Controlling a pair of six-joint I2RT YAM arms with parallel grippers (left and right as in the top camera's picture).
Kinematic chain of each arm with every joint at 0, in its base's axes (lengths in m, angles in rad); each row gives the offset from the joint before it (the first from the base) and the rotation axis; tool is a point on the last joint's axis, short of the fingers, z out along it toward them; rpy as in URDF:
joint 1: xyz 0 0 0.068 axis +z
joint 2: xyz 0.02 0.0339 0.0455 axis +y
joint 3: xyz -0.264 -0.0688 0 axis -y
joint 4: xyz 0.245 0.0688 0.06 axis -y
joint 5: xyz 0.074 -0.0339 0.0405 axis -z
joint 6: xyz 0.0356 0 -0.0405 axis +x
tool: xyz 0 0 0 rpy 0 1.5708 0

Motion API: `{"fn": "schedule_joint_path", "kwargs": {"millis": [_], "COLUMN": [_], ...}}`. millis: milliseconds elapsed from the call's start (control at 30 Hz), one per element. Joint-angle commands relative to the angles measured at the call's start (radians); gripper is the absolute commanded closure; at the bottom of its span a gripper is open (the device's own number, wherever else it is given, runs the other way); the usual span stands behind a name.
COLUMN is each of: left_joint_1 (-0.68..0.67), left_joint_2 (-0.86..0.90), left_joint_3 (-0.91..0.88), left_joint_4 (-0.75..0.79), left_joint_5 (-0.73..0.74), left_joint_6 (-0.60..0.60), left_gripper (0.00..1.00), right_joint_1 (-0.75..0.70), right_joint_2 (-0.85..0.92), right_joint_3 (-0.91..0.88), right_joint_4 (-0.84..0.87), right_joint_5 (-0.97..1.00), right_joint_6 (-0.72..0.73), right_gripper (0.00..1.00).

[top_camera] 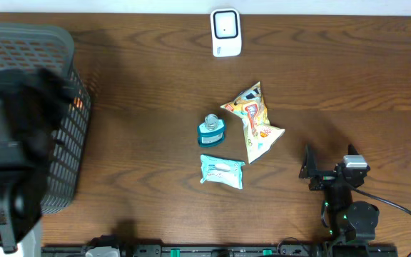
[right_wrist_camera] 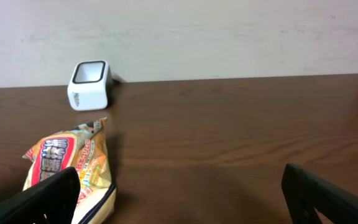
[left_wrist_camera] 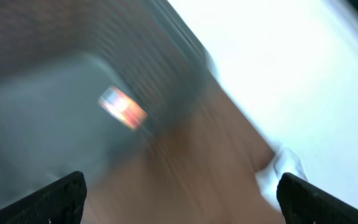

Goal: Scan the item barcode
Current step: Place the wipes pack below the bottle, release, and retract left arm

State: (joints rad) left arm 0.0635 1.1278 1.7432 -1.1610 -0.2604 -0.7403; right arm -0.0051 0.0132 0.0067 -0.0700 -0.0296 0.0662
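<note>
Snack bag [top_camera: 254, 120] lies mid-table, on the near side of the scanner [top_camera: 226, 32]. I judge it light, crinkly and slippery, best pinched at a sealed end. My right gripper [right_wrist_camera: 179, 177] sits near and right of it, jaws wide, empty. My left gripper [left_wrist_camera: 182, 186] hangs wide over the basket [top_camera: 63, 143], holding nothing.
</note>
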Motion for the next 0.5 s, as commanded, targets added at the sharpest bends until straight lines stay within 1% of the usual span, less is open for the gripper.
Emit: {"fn": "schedule_joint_path", "kwargs": {"millis": [0,67,167,233,333,367,400,433,467], "left_joint_1": [0.268,0.406,0.529,0.558,0.566,0.566,0.566,0.566,0.565], "left_joint_2": [0.069,0.138,0.251,0.326,0.426,0.482,0.501,0.523,0.554], "left_joint_3": [0.013,0.013,0.013,0.013,0.013,0.013,0.011,0.009,0.006], "left_joint_4": [0.010,0.015,0.050,0.078,0.060,0.039,0.037,0.042,0.057], "left_joint_5": [0.099,0.211,0.324,0.340,0.340,0.348,0.357,0.369,0.393], "left_joint_6": [0.023,0.023,0.033,0.052,0.097,0.134,0.166,0.195,0.249], "left_gripper": [0.02,0.02,0.02,0.02,0.02,0.02,0.02,0.02,0.02], "right_joint_1": [0.007,0.007,0.007,0.007,0.007,0.007,0.007,0.007,0.007], "right_joint_2": [-0.002,-0.002,-0.002,-0.002,-0.002,-0.002,-0.002,-0.002,-0.002], "right_joint_3": [-0.001,-0.001,-0.001,-0.001,-0.001,-0.001,-0.001,-0.001,-0.001], "right_joint_4": [-0.004,-0.004,-0.004,-0.004,-0.004,-0.004,-0.004,-0.004,-0.004], "right_joint_5": [-0.002,-0.002,-0.002,-0.002,-0.002,-0.002,-0.002,-0.002,-0.002], "right_joint_6": [-0.012,-0.012,-0.011,-0.012,-0.012,-0.011,-0.012,-0.012,-0.012], "right_gripper": [0.01,0.01,0.01,0.01,0.01,0.01,0.01,0.01,0.01]}}
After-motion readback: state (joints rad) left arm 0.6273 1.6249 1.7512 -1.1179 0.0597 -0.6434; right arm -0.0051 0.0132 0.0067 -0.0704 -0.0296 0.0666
